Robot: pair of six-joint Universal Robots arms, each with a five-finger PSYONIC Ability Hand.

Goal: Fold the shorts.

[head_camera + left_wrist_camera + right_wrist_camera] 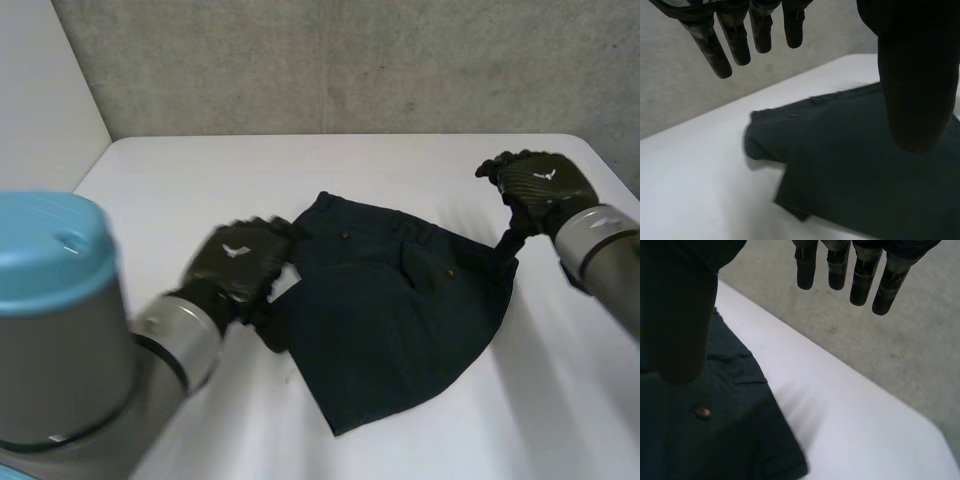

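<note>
Dark navy shorts (400, 320) lie flat in the middle of the white table (180, 190), waistband toward the far side. My left hand (240, 258) hovers over the shorts' left edge, open. In the left wrist view its fingers (720, 45) are straight and apart from the thumb, with the shorts (850, 165) lying below them. My right hand (540, 185) is at the shorts' far right corner, also open. In the right wrist view its straight fingers (860, 275) hold nothing, and the shorts (715, 440) with a small button (702, 412) lie under the thumb.
A grey wall (350, 60) runs along the table's far edge. Bare white table surrounds the shorts on every side. The table's right edge (610, 165) is close to my right hand.
</note>
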